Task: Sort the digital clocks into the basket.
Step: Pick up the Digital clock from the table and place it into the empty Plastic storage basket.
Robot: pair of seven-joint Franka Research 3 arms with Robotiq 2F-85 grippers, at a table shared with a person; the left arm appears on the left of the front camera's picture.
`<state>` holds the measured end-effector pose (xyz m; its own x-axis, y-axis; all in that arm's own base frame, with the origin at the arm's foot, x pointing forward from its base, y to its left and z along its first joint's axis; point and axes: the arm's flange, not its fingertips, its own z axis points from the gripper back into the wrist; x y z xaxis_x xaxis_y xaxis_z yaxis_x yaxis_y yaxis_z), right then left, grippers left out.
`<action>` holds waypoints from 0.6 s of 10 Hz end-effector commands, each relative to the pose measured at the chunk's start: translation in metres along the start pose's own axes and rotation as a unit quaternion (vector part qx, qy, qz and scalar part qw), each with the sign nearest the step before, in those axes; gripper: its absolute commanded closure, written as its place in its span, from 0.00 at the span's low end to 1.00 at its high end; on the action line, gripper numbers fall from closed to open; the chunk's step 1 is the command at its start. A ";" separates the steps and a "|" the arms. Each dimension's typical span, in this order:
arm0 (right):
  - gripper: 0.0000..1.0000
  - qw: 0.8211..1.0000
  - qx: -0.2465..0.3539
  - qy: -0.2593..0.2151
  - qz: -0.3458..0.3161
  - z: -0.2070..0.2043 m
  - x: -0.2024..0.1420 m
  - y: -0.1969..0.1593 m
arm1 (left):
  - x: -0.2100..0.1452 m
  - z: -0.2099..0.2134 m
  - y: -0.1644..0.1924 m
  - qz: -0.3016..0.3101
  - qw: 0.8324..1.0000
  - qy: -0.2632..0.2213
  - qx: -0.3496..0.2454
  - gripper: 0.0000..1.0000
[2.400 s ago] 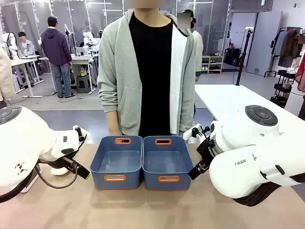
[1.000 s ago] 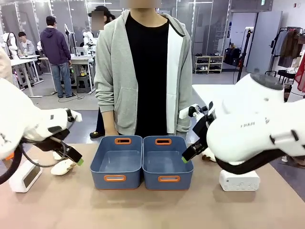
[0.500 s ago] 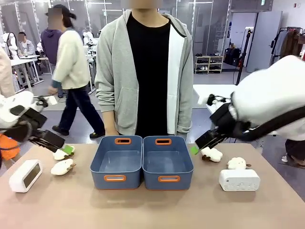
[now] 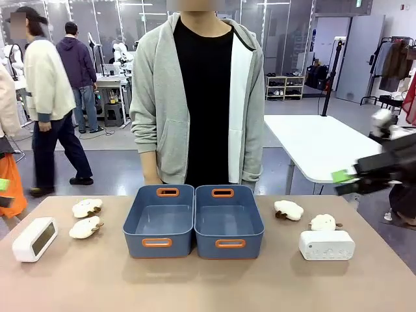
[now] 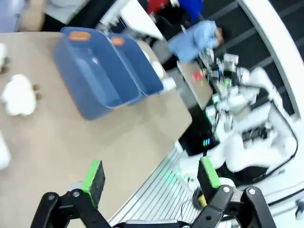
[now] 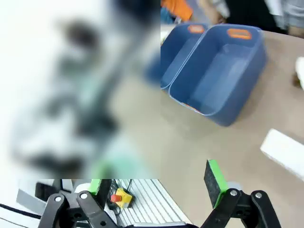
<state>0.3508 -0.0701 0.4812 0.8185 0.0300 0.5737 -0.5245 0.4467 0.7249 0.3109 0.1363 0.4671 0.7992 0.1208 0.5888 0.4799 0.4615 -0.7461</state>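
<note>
Two white digital clocks lie on the tan table: one at the left (image 4: pixel 34 239) and one at the right (image 4: pixel 326 245), both apart from the grippers. Two slate-blue baskets with orange handle slots stand side by side in the middle, left (image 4: pixel 133 227) and right (image 4: pixel 255 227), both empty. My right gripper (image 4: pixel 344 179) is a blur off the table's right side, high above the right clock. In the right wrist view it (image 6: pixel 154 183) is open and empty, with the baskets (image 6: pixel 247 71) and a clock's corner (image 6: pixel 285 152) ahead. My left gripper (image 5: pixel 151 175) is open and empty, over the table's near edge.
Cream plush toys lie left of the baskets (image 4: pixel 86 207) (image 4: pixel 86 227) and right of them (image 4: pixel 288 209) (image 4: pixel 323 222). A person in a grey hoodie (image 4: pixel 162 97) stands right behind the baskets at the far edge. Bare tabletop (image 4: pixel 208 279) runs along the front.
Both arms have swung outward from beside the baskets, the left one off the picture's left, the right one to the far right. Both clocks now show uncovered. Grippers stayed open.
</note>
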 end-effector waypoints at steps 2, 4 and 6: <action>0.00 0.994 -0.013 -0.110 -0.019 0.079 -0.047 -0.019 | -0.076 0.065 -0.001 0.043 0.991 -0.108 0.065 0.00; 0.00 0.989 -0.043 -0.138 -0.025 0.112 -0.062 -0.020 | -0.098 0.083 -0.007 0.049 0.985 -0.141 0.087 0.00; 0.00 0.987 -0.048 -0.148 -0.029 0.115 -0.058 -0.025 | -0.095 0.076 -0.003 0.037 0.983 -0.158 0.084 0.00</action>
<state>0.2759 -0.1972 0.4746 0.7474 -0.2648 0.6093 -0.4187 0.5244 0.7414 0.2101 0.2527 0.4638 0.6838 0.4258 0.5926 0.2947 0.5817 -0.7581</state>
